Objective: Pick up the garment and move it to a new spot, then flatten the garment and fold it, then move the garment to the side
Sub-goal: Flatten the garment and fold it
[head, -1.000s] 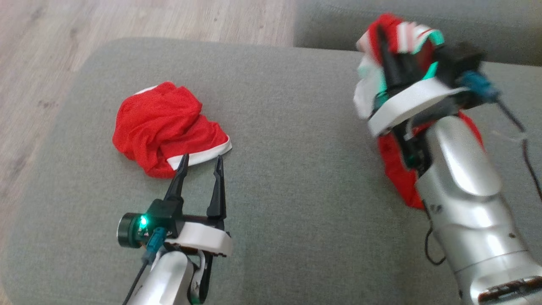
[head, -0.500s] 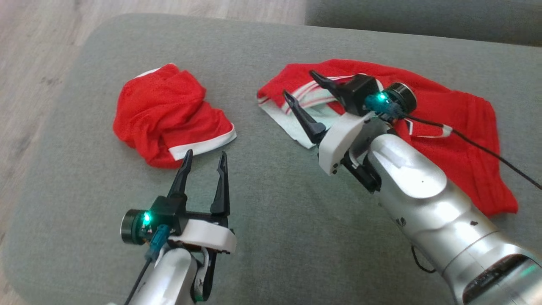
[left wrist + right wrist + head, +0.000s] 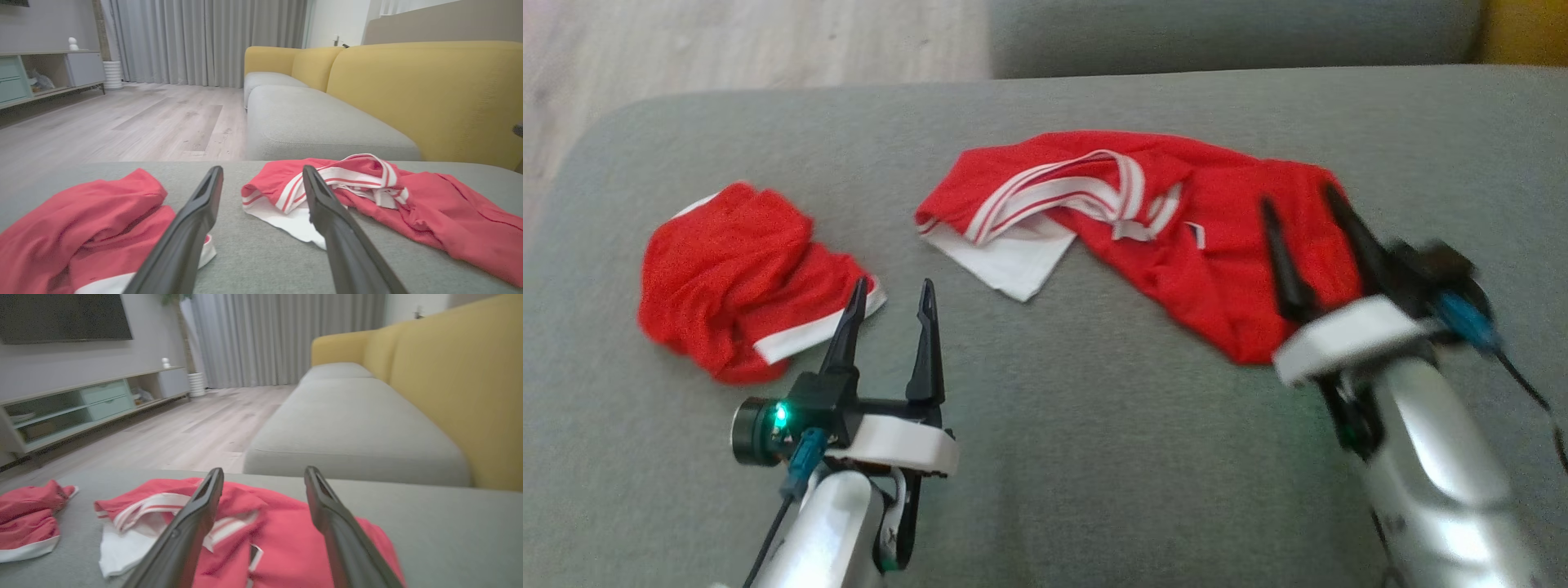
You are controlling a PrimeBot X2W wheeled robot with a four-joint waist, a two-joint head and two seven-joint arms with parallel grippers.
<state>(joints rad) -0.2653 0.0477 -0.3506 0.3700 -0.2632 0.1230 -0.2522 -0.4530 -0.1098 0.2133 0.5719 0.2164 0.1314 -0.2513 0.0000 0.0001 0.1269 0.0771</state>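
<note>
The garment (image 3: 1176, 220), red with a white-and-red striped collar and a white panel, lies spread loosely across the grey seat cushion (image 3: 1054, 457). My right gripper (image 3: 1297, 196) stands open over the garment's right end, blurred, with nothing between its fingers. In the right wrist view the garment (image 3: 278, 539) lies just below the open right gripper (image 3: 263, 470). My left gripper (image 3: 892, 283) is open and empty, hovering between the garment and a crumpled red piece (image 3: 735, 286). The left wrist view shows the garment (image 3: 408, 204) ahead to the right of the left gripper (image 3: 261, 169).
The crumpled red piece with white trim (image 3: 81, 220) sits at the cushion's left end. A yellow backrest (image 3: 429, 90) runs along the far right. Another grey seat cushion (image 3: 1217, 33) adjoins behind. Wood floor (image 3: 727, 41) lies beyond the cushion's left edge.
My right gripper opened and let the garment go; the garment now lies on the cushion. The right arm drew back to the right. The head camera also shifted.
</note>
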